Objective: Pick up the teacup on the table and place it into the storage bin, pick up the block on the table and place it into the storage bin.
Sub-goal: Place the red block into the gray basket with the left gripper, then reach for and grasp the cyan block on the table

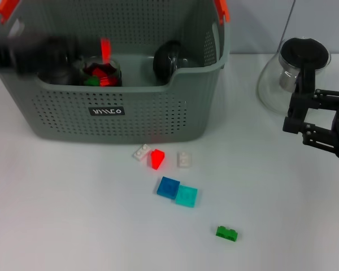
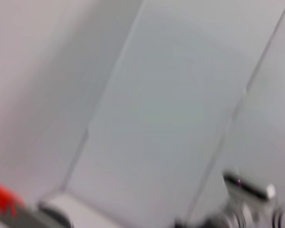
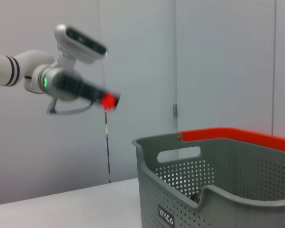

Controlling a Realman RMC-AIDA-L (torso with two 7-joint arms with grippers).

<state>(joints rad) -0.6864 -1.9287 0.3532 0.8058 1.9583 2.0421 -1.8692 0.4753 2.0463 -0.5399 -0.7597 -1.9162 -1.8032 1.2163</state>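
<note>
The left gripper [image 1: 104, 48] holds a small red block [image 3: 108, 100] above the grey perforated storage bin [image 1: 130, 116], the release pending, while several loose blocks [image 1: 178, 192] lie on the table and the idle right gripper [image 1: 296, 121] sits by the glass teapot [image 1: 291, 68], partly open.

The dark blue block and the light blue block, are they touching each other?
Touching. In the head view the dark blue block and the light blue block lie side by side on the table, edges meeting with no gap showing.

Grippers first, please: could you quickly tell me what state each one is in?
Left gripper: above the storage bin, shut on a red block.
Right gripper: open, empty, beside the teapot.
</note>
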